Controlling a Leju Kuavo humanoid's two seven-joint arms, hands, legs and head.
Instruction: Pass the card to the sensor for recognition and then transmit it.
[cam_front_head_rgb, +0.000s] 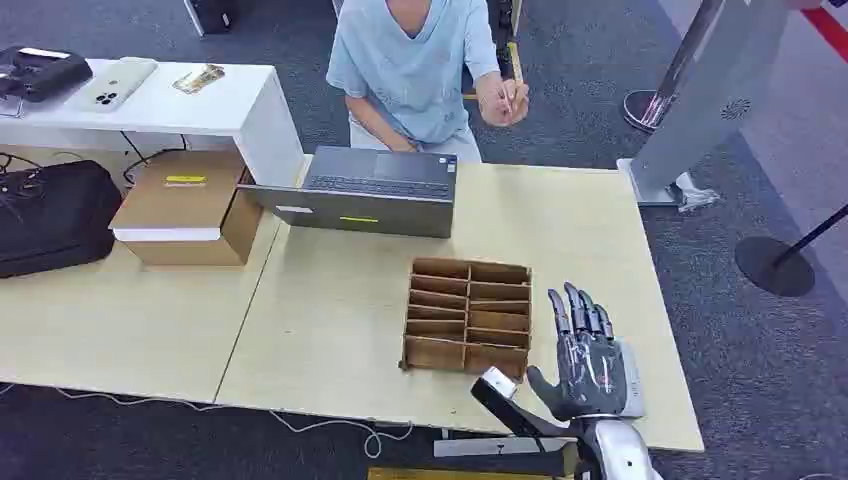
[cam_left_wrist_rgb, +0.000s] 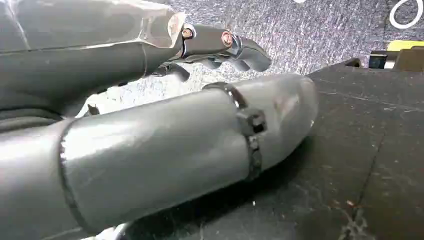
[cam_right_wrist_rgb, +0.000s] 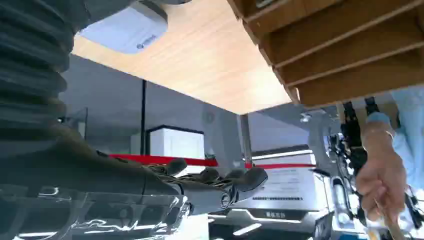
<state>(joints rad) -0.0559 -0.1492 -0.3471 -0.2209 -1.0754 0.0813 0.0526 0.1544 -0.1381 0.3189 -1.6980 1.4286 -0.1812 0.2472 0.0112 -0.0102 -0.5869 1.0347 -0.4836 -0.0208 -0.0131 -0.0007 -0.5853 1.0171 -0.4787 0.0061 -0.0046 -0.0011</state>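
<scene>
Right robot hand (cam_front_head_rgb: 590, 365) flat and empty over the counter (cam_front_head_rgb: 330, 320), fingers spread, beside a wooden divider tray (cam_front_head_rgb: 467, 315), card (cam_front_head_rgb: 508, 96), seemingly, well apart in a person's hand (cam_front_head_rgb: 503, 100) across the counter, left robot hand (cam_left_wrist_rgb: 165, 145) too close to judge

Card (cam_front_head_rgb: 512, 97) upright in person's raised hand (cam_front_head_rgb: 503, 100).

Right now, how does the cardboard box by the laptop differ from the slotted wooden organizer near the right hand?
The cardboard box is closed and plain-sided; the wooden organizer is open-topped and split into two columns of empty slots. The box sits on the left tabletop beside the laptop; the organizer sits on the right tabletop, just left of the right hand. The box carries a yellow label; the organizer shows none. Both are brown and rest flat.
</scene>
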